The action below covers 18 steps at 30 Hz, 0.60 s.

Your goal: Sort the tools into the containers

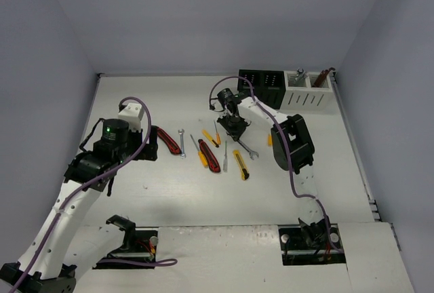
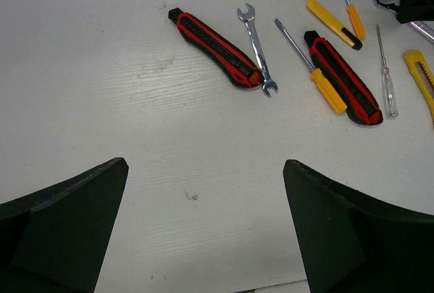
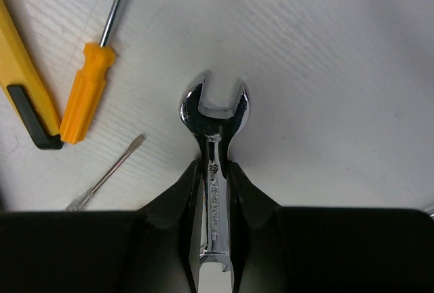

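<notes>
currently the table (image 1: 169, 198) is carrying the whole job. the black container (image 1: 261, 86) and the white container (image 1: 308, 96) are standing side by side at its far right edge, well apart from the tools lying in a loose row at mid-table. the right gripper (image 3: 215, 171) is hanging over that row and clenching the shank of a silver wrench (image 3: 214, 113). the wrench's open end is pointing away from the fingers; whether it is touching the surface cannot be told. the left gripper (image 2: 205, 164) is hovering with its jaws spread wide, holding nothing, near a red-black knife (image 2: 215, 49) and a small wrench (image 2: 256, 49). for a clean lift, raising the silver wrench straight up is advisable, since an orange screwdriver (image 3: 85, 93) and a yellow knife (image 3: 24, 96) are lying just beside it. carrying it level to the compartment chosen for wrenches is the likely follow-on.
</notes>
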Tool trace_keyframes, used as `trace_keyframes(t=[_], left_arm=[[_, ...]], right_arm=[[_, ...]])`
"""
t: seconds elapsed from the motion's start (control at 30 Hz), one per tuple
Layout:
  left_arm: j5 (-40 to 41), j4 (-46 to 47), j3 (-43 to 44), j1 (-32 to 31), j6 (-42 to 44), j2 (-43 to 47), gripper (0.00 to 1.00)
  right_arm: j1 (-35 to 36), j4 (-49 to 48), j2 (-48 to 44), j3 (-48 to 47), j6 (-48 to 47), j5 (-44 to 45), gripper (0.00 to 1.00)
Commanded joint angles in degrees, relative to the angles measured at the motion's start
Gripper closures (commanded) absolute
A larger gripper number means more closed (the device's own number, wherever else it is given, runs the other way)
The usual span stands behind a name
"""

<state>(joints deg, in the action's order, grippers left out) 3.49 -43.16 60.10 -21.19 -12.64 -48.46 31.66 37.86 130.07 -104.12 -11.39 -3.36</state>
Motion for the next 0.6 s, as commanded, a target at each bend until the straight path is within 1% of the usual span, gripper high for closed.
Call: trace_keyframes(t=[0.0, 0.17, 0.33, 0.43, 0.57], left_arm=[[1.08, 1.76, 0.88, 0.27, -0.43, 0.86, 0.03], [1.36, 1.76, 0.99, 0.27, -0.57, 1.56, 0.03], [1.61, 1.85, 0.94, 0.27, -0.99, 1.97, 0.03], [1.70, 1.83, 0.90, 0.29, -1.47, 2.13, 0.03], [1.87, 1.85, 0.98, 0.28, -1.85, 1.98, 0.03]], right_arm=[[-0.77, 0.81, 0.68, -4.64, 0.99, 4.63, 1.00], [-2.07, 0.68, -4.94, -10.44, 0.68, 6.20, 1.00], [-5.52, -1.00, -11.80, -15.88, 1.59, 7.18, 1.00], [-8.94, -5.34, -16.38, -17.82, 2.82, 7.82, 1.00], [-15.46, -13.66, -21.62, -18.33, 5.47, 8.23, 1.00]])
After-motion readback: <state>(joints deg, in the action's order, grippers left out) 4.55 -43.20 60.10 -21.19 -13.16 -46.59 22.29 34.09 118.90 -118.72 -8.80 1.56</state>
